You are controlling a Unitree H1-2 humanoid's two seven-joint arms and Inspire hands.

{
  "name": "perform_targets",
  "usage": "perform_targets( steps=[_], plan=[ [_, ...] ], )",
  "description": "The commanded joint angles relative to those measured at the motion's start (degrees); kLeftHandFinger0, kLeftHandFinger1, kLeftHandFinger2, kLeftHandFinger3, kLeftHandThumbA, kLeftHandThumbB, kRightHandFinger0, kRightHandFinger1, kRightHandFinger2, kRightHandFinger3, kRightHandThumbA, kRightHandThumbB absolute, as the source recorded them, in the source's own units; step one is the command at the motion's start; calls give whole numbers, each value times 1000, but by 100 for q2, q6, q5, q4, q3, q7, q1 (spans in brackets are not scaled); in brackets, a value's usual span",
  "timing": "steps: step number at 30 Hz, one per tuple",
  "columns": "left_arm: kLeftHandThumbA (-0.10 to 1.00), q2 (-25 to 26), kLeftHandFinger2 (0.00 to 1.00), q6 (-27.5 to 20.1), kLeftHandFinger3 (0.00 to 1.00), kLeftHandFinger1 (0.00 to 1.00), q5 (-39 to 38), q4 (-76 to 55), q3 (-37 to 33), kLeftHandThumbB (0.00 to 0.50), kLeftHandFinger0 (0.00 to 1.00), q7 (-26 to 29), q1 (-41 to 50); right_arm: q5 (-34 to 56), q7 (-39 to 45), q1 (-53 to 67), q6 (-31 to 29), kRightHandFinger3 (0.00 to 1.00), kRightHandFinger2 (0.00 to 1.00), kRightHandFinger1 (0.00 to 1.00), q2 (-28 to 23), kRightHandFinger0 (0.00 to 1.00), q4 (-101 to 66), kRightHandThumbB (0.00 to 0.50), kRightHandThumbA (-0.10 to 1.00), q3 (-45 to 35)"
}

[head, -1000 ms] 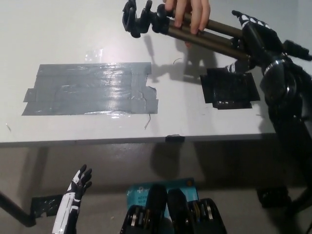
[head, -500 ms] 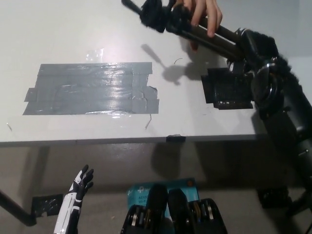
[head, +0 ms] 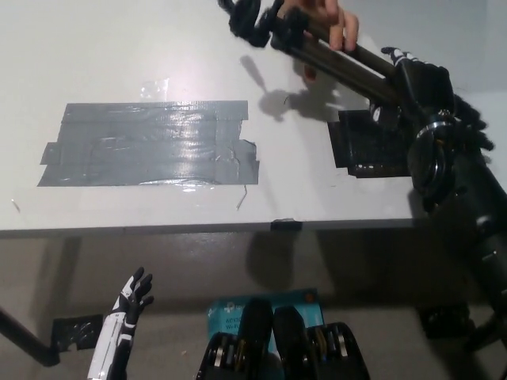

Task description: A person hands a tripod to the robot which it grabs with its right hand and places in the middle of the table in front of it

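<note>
1. Showing one tripod over the table at 1 o'clock, one person's hand on it, right hand clamped on its legs
2. One left hand at 7 o'clock, fingers apart
3. One grey tape patch, one black patch
4. Tripod steeper than a second ago

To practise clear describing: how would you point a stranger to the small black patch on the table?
Start at the white table. Its big grey tape patch lies left of middle; look right of that, level with it, to where the tripod is held over the table. There lies the black patch: dark, squarish and far smaller than the grey one.
</note>
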Motion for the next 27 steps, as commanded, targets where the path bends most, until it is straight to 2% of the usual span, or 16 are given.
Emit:
perform_targets(
  steps=[1,3,6,10,11,12,14,20,21,22,23,24,25,26,27],
  plan=[
    [978,75,1000,-208,1000,1000,184,-35,-98,281,966,-21,-104,-386,-2514,-528,-1375,851,817,486,-367,0,-338,217,-100,98],
    [974,86,1000,-237,1000,1000,172,-15,-101,281,964,-34,-123,-395,-2494,-383,-1418,874,834,485,-402,0,-456,212,-100,113],
    [969,100,1000,-196,1000,1000,147,-38,-94,284,959,-54,-133,-485,-2612,-119,-1480,879,817,439,-456,0,-508,250,-100,208],
    [956,97,1000,-181,1000,1000,126,-47,-95,290,958,-67,-123,-487,-2626,197,-1596,792,811,389,-557,0,-545,253,-100,266],
    [953,101,1000,-179,1000,1000,109,-50,-94,290,960,-77,-121,-481,-2632,240,-1616,687,713,315,-572,0,-535,301,-100,277],
    [953,110,1000,-187,1000,1000,114,-50,-94,292,961,-80,-123,-484,-2732,291,-1705,739,766,330,-602,0,-434,252,-100,301],
    [954,107,1000,-192,1000,1000,131,-48,-96,294,962,-71,-131,-517,-2773,351,-1739,804,833,384,-652,0,-377,242,-100,340],
    [962,115,1000,-162,1000,1000,180,-30,-94,290,961,-49,-219,-544,-2778,439,-1980,832,877,439,-780,0,-108,237,-100,494],
    [962,114,1000,-149,1000,1000,186,-36,-95,291,963,-48,-221,-522,-2638,471,-2001,831,879,475,-794,2,-83,237,-100,523],
    [962,118,1000,-157,1000,1000,186,-30,-97,290,964,-53,-224,-440,-2240,522,-1886,868,928,531,-801,51,-152,230,-57,520],
    [962,122,1000,-162,1000,1000,183,-28,-98,290,965,-56,-224,-407,-2101,538,-1838,835,871,530,-803,63,-182,231,-20,524],
    [961,128,1000,-157,1000,1000,186,-31,-100,289,967,-52,-225,-139,-1372,593,-1719,928,913,668,-824,263,-406,270,216,469],
    [959,131,1000,-158,1000,1000,189,-24,-101,285,976,-49,-237,223,-334,640,-1527,1000,1000,1000,-883,813,-730,373,464,417],
    [959,137,1000,-153,1000,1000,191,-19,-102,286,976,-47,-254,686,982,675,-1209,1000,1000,1000,-1008,1000,-1169,435,582,419],
    [959,140,1000,-155,1000,1000,194,-15,-103,286,976,-47,-259,780,1273,686,-1139,1000,1000,1000,-1047,1000,-1271,463,608,431]
  ],
)
